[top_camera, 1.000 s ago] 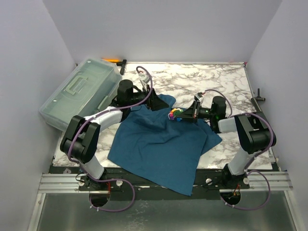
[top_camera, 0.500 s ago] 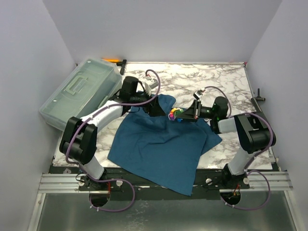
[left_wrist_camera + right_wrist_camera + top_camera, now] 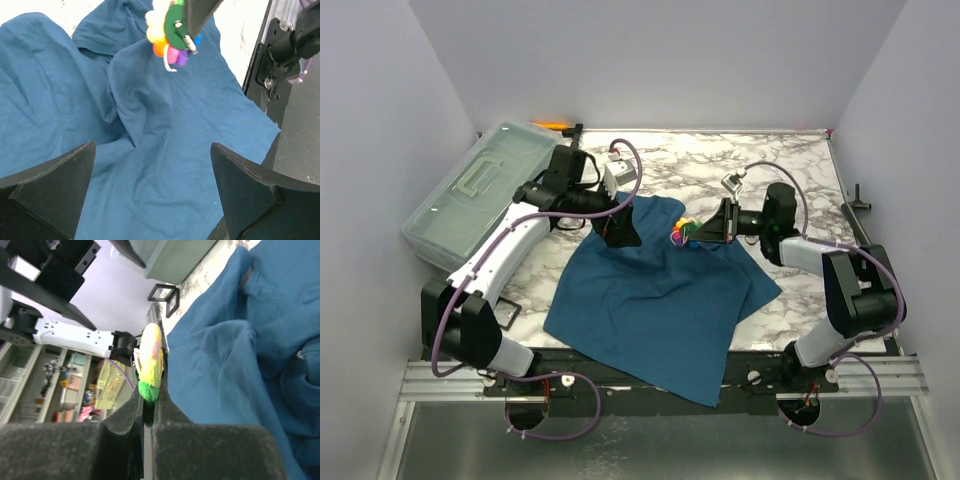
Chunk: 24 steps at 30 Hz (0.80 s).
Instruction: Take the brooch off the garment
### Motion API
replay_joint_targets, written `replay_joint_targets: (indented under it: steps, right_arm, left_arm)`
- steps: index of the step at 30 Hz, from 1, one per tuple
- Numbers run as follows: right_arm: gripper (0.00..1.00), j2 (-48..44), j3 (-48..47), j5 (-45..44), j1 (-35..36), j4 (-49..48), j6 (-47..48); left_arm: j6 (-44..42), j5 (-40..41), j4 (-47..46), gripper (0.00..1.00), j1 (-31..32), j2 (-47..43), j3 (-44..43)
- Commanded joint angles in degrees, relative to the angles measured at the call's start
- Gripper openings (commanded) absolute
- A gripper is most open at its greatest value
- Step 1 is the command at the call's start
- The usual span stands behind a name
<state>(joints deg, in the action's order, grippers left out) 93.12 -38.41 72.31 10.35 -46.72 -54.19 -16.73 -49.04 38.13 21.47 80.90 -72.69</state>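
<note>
We see the right fingers [image 3: 125,425] pinching the brooch [image 3: 150,365] over the garment [image 3: 650,300], the left fingers [image 3: 50,195] spread wide; the closed box [image 3: 485,190] on the bench [image 3: 770,165] hides its contents

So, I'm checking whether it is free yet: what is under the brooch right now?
A raised fold of the garment lies under the brooch, which the right gripper pinches. Its underside is hidden, so whether it is pinned through the cloth cannot be seen.

Soft, even light; right-wrist foreground looks somewhat blurred.
</note>
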Motion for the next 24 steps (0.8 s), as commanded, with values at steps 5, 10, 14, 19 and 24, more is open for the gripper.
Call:
replay_joint_targets:
  steps: [5, 10, 14, 19, 24]
  right_arm:
    - [0.01, -9.0, -14.1, 1.5, 0.3, 52.7, 31.1]
    - [0.01, -10.2, -18.3, 4.0, 0.6, 65.7, 38.3]
    - [0.00, -11.4, -16.5, 5.0, 0.6, 63.2, 35.7]
    - [0.01, -12.4, -14.6, 5.7, 0.8, 56.4, 30.0]
    - [0.01, -12.2, -14.8, 6.4, 1.3, 56.7, 30.9]
  left_arm:
    - [16.2, -3.3, -16.7, 0.99, -0.1, 2.0, 0.9]
    - [19.4, -5.2, -17.5, 0.96, 3.5, 2.7, 1.6]
    - [22.9, -5.9, -20.6, 0.83, 8.9, 3.8, 3.9]
    - [36.7, -5.2, -34.5, 0.80, 10.3, 4.0, 10.3]
    - [38.1, -6.0, -35.5, 0.83, 10.5, 4.3, 12.3]
